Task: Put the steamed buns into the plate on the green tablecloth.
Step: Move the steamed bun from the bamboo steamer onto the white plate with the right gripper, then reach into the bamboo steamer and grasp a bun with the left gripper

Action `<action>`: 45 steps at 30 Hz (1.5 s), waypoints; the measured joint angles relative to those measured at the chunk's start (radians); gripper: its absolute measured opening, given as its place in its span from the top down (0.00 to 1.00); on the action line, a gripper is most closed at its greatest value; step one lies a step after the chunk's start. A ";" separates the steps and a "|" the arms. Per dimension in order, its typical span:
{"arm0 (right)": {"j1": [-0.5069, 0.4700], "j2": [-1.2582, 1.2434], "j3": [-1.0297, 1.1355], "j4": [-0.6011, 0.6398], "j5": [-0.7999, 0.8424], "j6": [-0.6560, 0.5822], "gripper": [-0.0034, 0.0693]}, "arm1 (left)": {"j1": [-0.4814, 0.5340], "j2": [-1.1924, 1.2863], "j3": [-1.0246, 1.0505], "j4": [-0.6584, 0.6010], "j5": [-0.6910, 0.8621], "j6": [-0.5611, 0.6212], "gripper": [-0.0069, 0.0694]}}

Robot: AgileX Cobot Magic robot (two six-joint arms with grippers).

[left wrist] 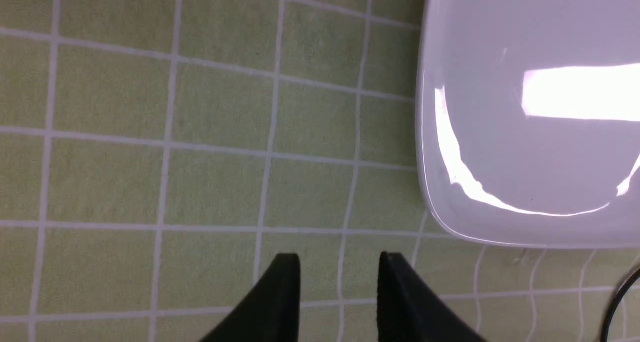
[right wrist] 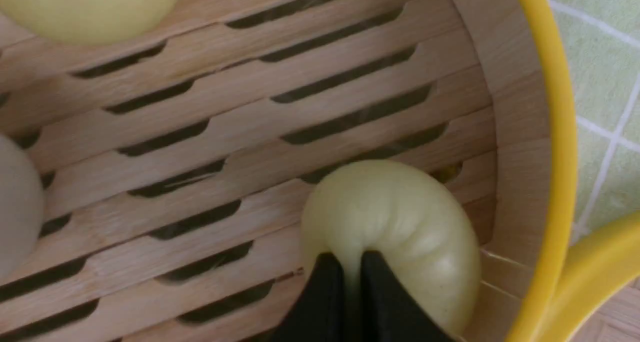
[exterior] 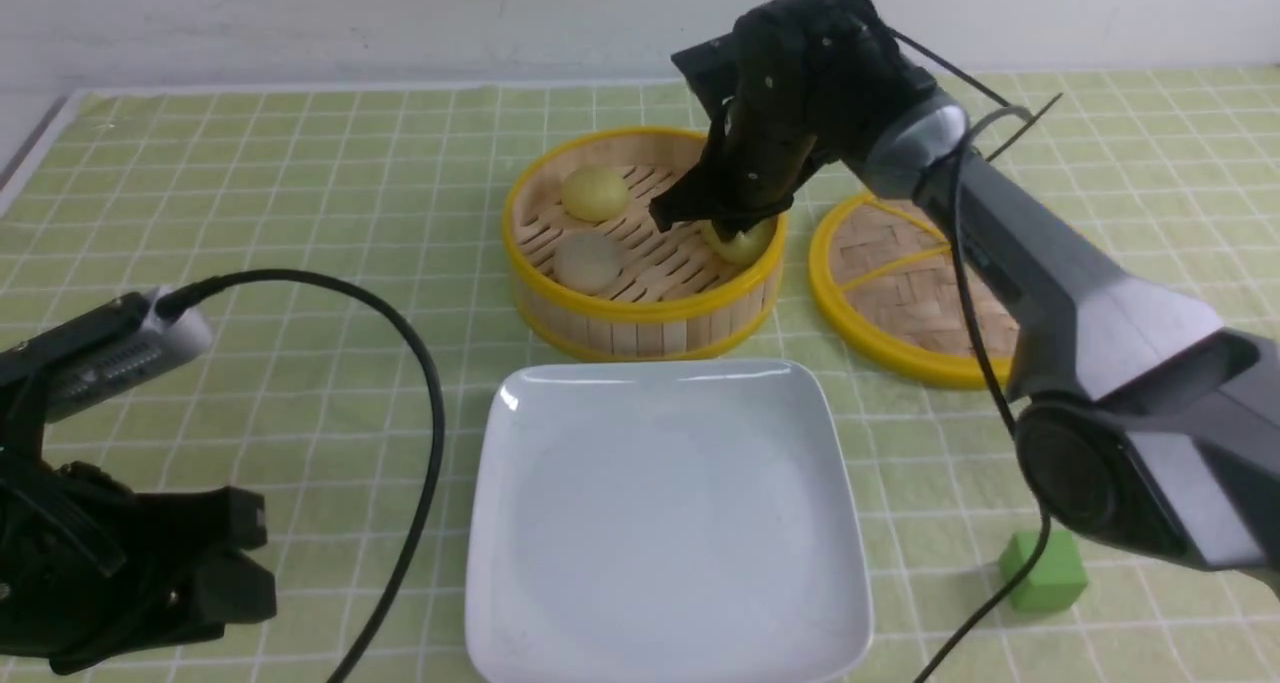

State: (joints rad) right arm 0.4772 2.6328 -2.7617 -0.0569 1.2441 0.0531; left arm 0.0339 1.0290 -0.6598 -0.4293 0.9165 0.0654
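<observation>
Three steamed buns lie in the bamboo steamer basket [exterior: 640,313]: a pale yellow one [exterior: 595,193] at the back, an off-white one [exterior: 588,261] at the front left, and a pale yellow one [exterior: 745,243] at the right wall. My right gripper [right wrist: 352,267] reaches into the basket and is shut on that right bun [right wrist: 395,222], pinching its soft top; the bun still rests on the slats. The white square plate [exterior: 540,603] lies in front of the basket on the green tablecloth [exterior: 300,183]. My left gripper [left wrist: 340,267] hovers open and empty over the cloth beside the plate [left wrist: 435,182].
The round woven lid [exterior: 905,293] lies right of the basket, its rim close to it. A green cube [exterior: 1045,570] sits on the cloth at the front right. A black cable [exterior: 425,433] loops from the left arm near the plate's left edge.
</observation>
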 joint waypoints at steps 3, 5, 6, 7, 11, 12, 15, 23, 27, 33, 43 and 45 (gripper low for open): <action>0.013 -0.091 0.020 0.022 0.014 -0.048 0.94 | 0.000 0.000 0.000 0.000 0.000 0.000 0.58; 0.046 -0.196 0.043 0.023 0.012 -0.053 0.94 | 0.000 0.000 0.000 0.000 0.000 0.000 0.58; 0.062 -0.230 0.064 0.023 0.012 -0.053 0.94 | 0.000 0.000 0.000 -0.001 0.000 0.000 0.58; 0.077 -0.290 0.095 0.027 0.010 -0.047 0.94 | 0.000 0.000 0.000 -0.001 0.000 0.000 0.58; 0.179 -0.530 0.403 0.046 -0.006 -0.026 0.94 | 0.000 0.000 0.000 -0.001 0.000 0.000 0.58; 0.196 -0.561 0.466 0.046 -0.006 -0.015 0.94 | 0.000 0.000 0.000 -0.001 0.000 0.000 0.58; 0.275 -0.675 0.810 0.024 -0.004 0.054 0.94 | 0.000 0.000 0.000 -0.001 0.000 0.000 0.58; 0.329 -0.705 1.266 -0.055 -0.226 0.190 0.77 | 0.000 0.000 0.000 -0.012 0.000 -0.001 0.58; 0.329 -0.702 1.250 -0.075 -0.214 0.187 0.48 | 0.000 0.001 -0.003 -0.031 -0.001 -0.001 0.58; 0.312 -0.786 1.128 -0.171 -0.058 0.094 0.62 | 0.000 0.073 -0.123 -0.035 0.079 0.002 0.63; 0.075 -1.296 1.520 -0.005 -0.042 0.115 0.97 | -0.200 0.445 -0.600 -0.027 0.178 0.044 0.90; 0.050 -1.372 1.607 0.024 -0.089 0.117 0.97 | -0.260 0.539 -0.707 -0.008 0.168 0.002 0.88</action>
State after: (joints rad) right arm 0.5267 1.2603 -1.1549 -0.0324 1.1552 0.1696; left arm -0.2257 1.5676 -1.3665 -0.4370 1.0845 0.0671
